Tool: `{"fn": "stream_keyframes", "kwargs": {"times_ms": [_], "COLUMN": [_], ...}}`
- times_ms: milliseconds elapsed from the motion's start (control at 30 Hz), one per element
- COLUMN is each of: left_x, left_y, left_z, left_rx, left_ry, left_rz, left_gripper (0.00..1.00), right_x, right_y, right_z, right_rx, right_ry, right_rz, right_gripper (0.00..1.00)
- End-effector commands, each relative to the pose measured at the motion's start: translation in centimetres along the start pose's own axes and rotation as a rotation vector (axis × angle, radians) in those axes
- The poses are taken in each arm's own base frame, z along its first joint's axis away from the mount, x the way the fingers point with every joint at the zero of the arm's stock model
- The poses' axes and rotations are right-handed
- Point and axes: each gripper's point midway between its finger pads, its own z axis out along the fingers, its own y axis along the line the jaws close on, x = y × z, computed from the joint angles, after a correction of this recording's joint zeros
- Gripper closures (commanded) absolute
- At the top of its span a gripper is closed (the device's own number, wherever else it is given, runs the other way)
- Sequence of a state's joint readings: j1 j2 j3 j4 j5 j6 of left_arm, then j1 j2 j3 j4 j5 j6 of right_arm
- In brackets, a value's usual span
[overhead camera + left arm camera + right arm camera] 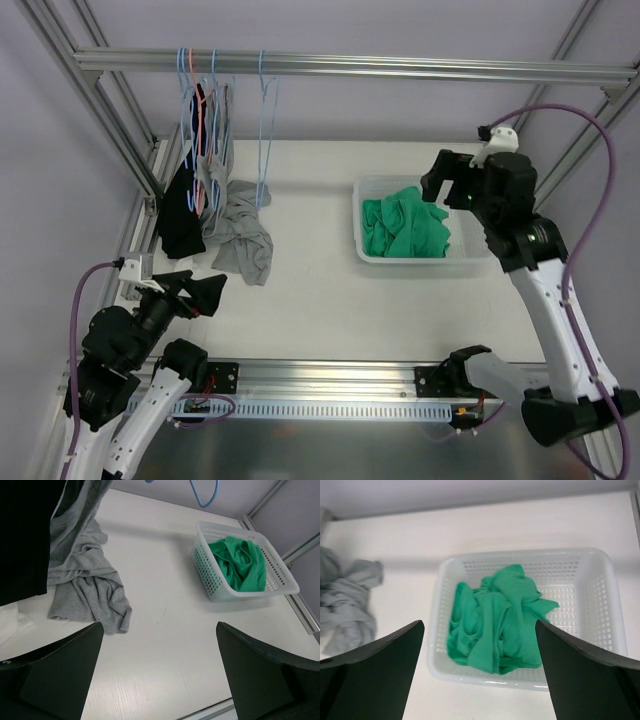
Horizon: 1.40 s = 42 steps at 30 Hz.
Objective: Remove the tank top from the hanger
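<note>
The teal-green tank top (403, 228) lies crumpled in a white basket (357, 222) at the right of the table, off any hanger. It also shows in the left wrist view (239, 562) and the right wrist view (495, 622). The light-blue hanger (264, 130) hangs bare on the rail; its lower loop shows in the left wrist view (202, 504). My right gripper (447, 180) (479, 624) is open and empty, held above the basket. My left gripper (198, 290) (160, 625) is open and empty, well above the table's near left.
A grey garment (240, 235) droops from a hanger onto the table at the left, and a black garment (180, 215) hangs beside it. Several hangers, one pink-orange (197, 110), hang on the metal rail (350, 65). Frame posts stand at the corners.
</note>
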<state>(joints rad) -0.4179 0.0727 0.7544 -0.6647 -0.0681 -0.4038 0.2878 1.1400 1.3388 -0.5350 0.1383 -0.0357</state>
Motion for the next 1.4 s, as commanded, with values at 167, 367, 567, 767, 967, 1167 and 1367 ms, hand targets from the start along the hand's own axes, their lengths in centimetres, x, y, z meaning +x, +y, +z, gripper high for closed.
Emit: {"fn": "stream_keyframes", "kwargs": {"times_ms": [167, 367, 567, 767, 967, 1167, 1367], "left_x": [-0.1, -1.1, -4.7, -8.0, -7.7, -3.6, -1.3], "left_y": [-1.0, -2.2, -4.5, -5.8, -0.5, 3.6, 7.1], "left_z": [0.7, 0.3, -1.1, -1.6, -0.3, 0.7, 0.6], "left_rx": [0.039, 0.086, 0.13, 0.126, -0.165, -0.331, -0.476], "left_ry": [0.033, 0.04, 0.039, 0.037, 0.055, 0.113, 0.115], "left_rz": [0.014, 0.034, 0.055, 0.083, 0.116, 0.115, 0.138], "left_gripper": [0.01, 0.01, 0.01, 0.01, 0.01, 0.01, 0.01], "right_x": [3.0, 9.9, 14.8, 16.9, 18.1, 14.1, 10.4], "right_y": [7.5, 8.8, 8.5, 6.3, -3.5, -5.0, -8.7], "right_z": [-10.3, -14.2, -15.0, -13.7, -12.6, -13.9, -15.3], "right_rx": [-0.546, -0.758, -0.797, -0.661, -0.1, -0.003, 0.199], "right_ry": [-0.032, 0.037, 0.112, 0.107, 0.151, 0.119, 0.035], "right_rz": [0.148, 0.215, 0.301, 0.286, 0.063, -0.029, -0.149], "right_gripper": [0.01, 0.01, 0.01, 0.01, 0.0, 0.0, 0.0]}}
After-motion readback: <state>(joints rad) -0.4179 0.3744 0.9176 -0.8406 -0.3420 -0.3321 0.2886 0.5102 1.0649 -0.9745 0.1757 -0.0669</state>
